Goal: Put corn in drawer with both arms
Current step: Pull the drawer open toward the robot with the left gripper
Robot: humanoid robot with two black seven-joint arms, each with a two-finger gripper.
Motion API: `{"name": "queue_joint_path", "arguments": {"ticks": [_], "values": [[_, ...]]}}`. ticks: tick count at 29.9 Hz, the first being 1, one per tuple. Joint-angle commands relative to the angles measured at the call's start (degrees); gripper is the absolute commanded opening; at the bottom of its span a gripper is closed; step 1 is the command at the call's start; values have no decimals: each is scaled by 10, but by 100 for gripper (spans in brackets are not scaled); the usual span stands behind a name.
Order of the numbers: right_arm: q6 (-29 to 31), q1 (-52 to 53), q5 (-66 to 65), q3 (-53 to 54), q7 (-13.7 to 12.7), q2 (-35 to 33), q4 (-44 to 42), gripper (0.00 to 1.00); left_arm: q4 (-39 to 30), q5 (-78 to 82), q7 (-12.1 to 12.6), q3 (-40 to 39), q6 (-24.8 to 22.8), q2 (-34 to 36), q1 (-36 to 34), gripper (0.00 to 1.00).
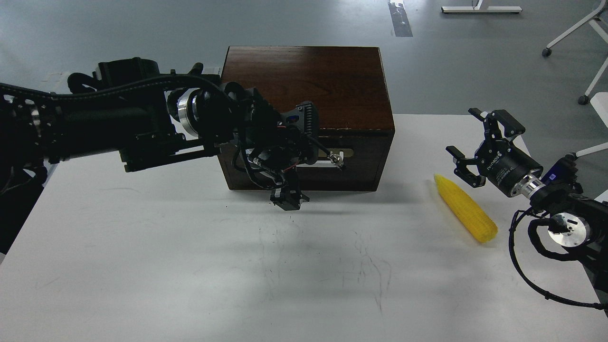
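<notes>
Right gripper (468, 145): my fingers spread, empty.
Left gripper (289, 197): my fingers' gap unreadable, before drawer (332, 164).
Corn (466, 208): 6 o'clock of right gripper.

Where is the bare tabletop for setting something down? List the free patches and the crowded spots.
Free: the wide white table area in front of the cabinet, running to the near edge, and the stretch between the cabinet and the corn. Crowded: the drawer front, where the left hand hangs, and the right edge, where the open right hand hovers beside the corn.
</notes>
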Motion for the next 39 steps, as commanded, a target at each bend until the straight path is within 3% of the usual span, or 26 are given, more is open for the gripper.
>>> {"name": "queue_joint_path", "arguments": {"ticks": [1,15,39], "values": [[0,0,0,0,0,-1,0,100,-5,0,0,5,0,0,-2,98],[0,-2,0,0,0,-1,0,100,-52,-1,0,21,0,4,-9,98],[0,-10,0,0,0,-2,2,100,-218,-1,0,20,0,58,-25,98]]}}
